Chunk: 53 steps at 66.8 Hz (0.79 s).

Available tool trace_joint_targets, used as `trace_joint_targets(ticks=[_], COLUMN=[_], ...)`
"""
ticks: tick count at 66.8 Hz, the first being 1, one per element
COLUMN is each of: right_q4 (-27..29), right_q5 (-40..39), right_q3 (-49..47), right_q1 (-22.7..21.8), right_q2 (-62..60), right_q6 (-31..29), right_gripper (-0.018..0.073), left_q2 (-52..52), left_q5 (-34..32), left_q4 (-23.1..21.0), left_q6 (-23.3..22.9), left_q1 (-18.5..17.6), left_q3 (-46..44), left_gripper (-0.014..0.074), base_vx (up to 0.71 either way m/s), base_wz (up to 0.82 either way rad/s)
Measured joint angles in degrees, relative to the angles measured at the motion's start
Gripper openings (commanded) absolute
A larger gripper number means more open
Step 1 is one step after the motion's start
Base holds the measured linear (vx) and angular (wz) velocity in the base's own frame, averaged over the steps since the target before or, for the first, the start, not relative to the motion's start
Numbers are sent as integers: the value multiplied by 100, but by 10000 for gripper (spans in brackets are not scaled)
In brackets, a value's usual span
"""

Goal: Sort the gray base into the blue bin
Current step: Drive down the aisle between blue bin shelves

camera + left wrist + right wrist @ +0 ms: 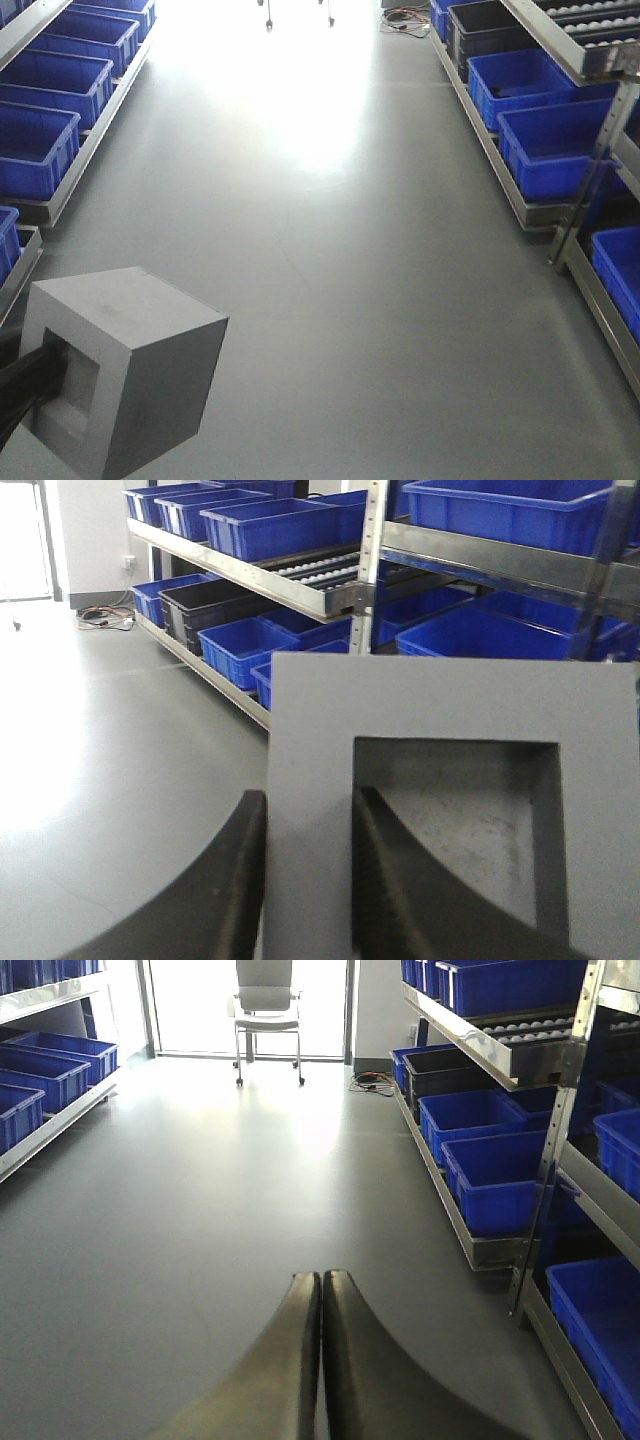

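Gray base (120, 380): above the floor (350, 250), our left gripper (308, 805) clamped on the wall beside its recess; we judge it stiff, light, not slippery. Right gripper (322, 1280): jaws together, empty. Blue bin (560, 150): well beyond the base, racked to its right.

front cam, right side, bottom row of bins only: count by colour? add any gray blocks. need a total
blue bins: 4
black bin: 1
gray block: 1
total: 6
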Motion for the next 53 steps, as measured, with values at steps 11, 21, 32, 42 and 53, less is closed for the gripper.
trace_joint_targets(ticks=[11,21,32,42,53], right_q4=[0,0,0,0,0], right_q5=[0,0,0,0,0], right_q3=[0,0,0,0,0], right_q1=[0,0,0,0,0], right_q2=[0,0,0,0,0], right_q6=[0,0,0,0,0], right_gripper=[-5,-5,-5,-5,-5], left_q2=[0,0,0,0,0], left_q5=[0,0,0,0,0], left_q4=[0,0,0,0,0], left_q6=[0,0,0,0,0], left_q1=[0,0,0,0,0], left_q3=[0,0,0,0,0], left_gripper=[-7,-7,-7,-7,-7], base_vx=[47,46,44,44,43], base_wz=[14,14,14,12,8])
